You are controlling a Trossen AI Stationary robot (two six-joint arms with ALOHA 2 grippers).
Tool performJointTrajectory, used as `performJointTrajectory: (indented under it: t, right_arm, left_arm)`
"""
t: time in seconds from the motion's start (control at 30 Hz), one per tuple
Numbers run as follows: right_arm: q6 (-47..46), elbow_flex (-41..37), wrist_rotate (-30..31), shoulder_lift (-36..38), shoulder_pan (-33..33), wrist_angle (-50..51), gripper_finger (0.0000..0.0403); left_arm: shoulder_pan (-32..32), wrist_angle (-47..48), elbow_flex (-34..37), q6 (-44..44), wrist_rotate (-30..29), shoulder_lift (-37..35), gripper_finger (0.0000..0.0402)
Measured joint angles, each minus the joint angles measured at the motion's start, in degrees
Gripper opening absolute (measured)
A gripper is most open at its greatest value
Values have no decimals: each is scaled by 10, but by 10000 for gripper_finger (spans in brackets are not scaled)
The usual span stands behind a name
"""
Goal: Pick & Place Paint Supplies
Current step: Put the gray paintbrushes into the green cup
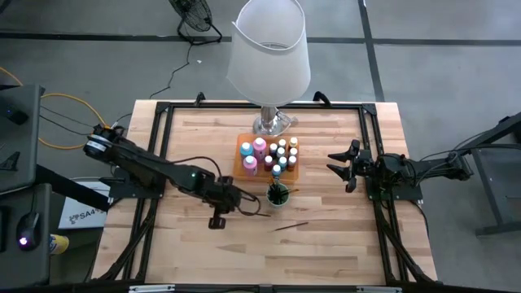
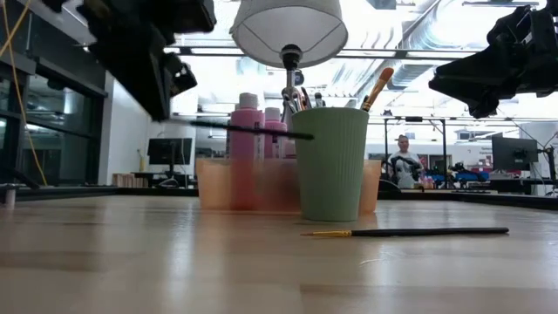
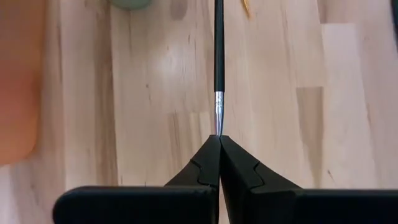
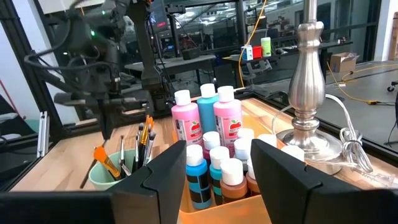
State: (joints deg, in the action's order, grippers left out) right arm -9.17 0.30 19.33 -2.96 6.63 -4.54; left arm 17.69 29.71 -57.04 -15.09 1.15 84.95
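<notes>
Near the middle of the wooden table [image 1: 326,244] stands an orange tray [image 1: 242,151] packed with small paint bottles [image 1: 285,151] and taller pink bottles [image 1: 259,147], just in front of the lamp [image 1: 269,57]. Beside the tray's front corner sits a green cup [image 1: 278,195] holding several brushes.

High view: the left gripper [image 1: 241,198] hovers just left of the cup; the right gripper [image 1: 343,165] waits well apart on the right side, over bare wood. A loose brush [image 1: 291,225] lies on the table in front of the cup.

Low view: shows what the overhead cannot, namely that a held brush [image 2: 253,131] is carried level above the table, its far end reaching the cup's [image 2: 331,163] rim, and that the loose brush [image 2: 405,232] lies flat with its golden tip toward the cup.

Left wrist view: the left gripper's [image 3: 219,140] fingers are pressed together, clamped on the silver ferrule end of the held brush [image 3: 218,50], whose dark handle points away toward the cup.

Right wrist view: the right gripper's [image 4: 215,163] fingers stand apart with nothing between them; beyond are one teal bottle [image 4: 208,107] between two pink ones, the lamp's silver stem [image 4: 308,74], and the left arm over the cup [image 4: 112,174].
</notes>
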Motion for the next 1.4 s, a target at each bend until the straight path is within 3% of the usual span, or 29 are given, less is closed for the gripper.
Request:
performJointTrajectory:
  t: [0.3, 0.6, 0.8, 0.97, 1.13, 1.27, 1.4]
  right_arm:
    - [0, 0, 0, 0, 0, 0, 174]
    - [5, 0, 2, 0, 0, -1, 174]
    - [4, 0, 1, 0, 0, -1, 174]
    - [1, 0, 0, 0, 0, -6, 174]
    - [-110, 0, -54, 0, 0, -26, 174]
    - [-267, 0, -85, -4, 0, -39, 174]
    - [-308, 0, -88, -10, 0, -51, 174]
  left_arm:
    - [0, 149, -123, -32, 13, -2, 0]
    - [0, 223, -249, -77, 9, -1, 0]
    - [-3, 256, -291, -112, -42, 4, 0]
    - [-10, 252, -297, -144, -47, 13, 0]
    - [-16, 242, -297, -162, -40, 25, 0]
    - [-24, 222, -297, -167, -39, 30, 0]
    - [-32, 230, -310, -164, -42, 37, 0]
